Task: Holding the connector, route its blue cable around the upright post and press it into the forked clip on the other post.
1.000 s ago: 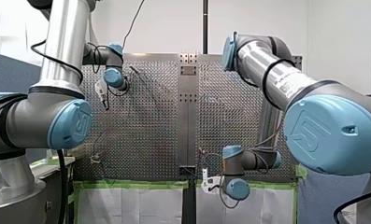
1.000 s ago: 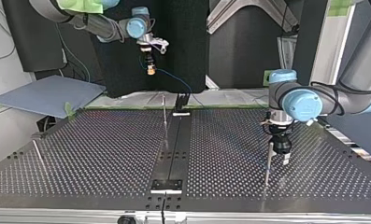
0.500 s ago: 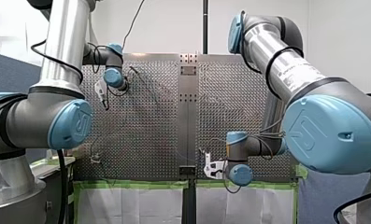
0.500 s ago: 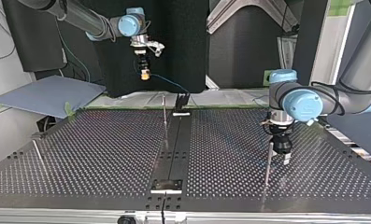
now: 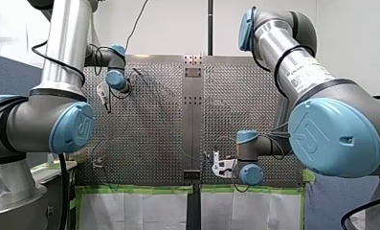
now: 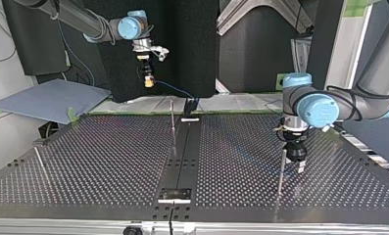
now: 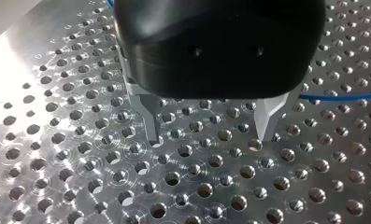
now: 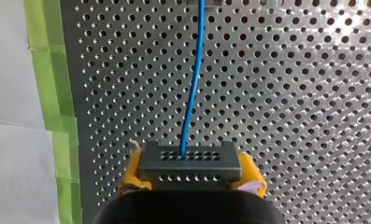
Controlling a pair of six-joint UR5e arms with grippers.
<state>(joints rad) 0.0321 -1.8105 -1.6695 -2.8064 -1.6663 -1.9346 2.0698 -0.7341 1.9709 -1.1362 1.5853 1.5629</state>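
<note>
In the right wrist view my right gripper (image 8: 191,171) is shut on a grey connector (image 8: 190,161), yellow pads on both sides. The blue cable (image 8: 192,88) runs straight ahead from it over the perforated plate. In the top view that gripper (image 6: 147,82) hangs above the table's far edge, and the cable (image 6: 175,90) sags down to a black fixture (image 6: 189,105). A thin upright post (image 6: 172,117) stands just in front of it. My left gripper (image 6: 296,164) is open, low over the plate beside another post (image 6: 281,171). Its metal fingers (image 7: 265,126) hold nothing.
A third thin post (image 6: 40,161) leans at the top view's left. A dark centre rail (image 6: 182,161) runs down the perforated table. A grey-blue sheet (image 6: 50,100) lies past the table's far left corner. Green tape (image 8: 57,116) lines the plate's edge beside my right gripper.
My right gripper has carried the connector toward the top view's left, drawing the cable along. My left arm has not moved.
</note>
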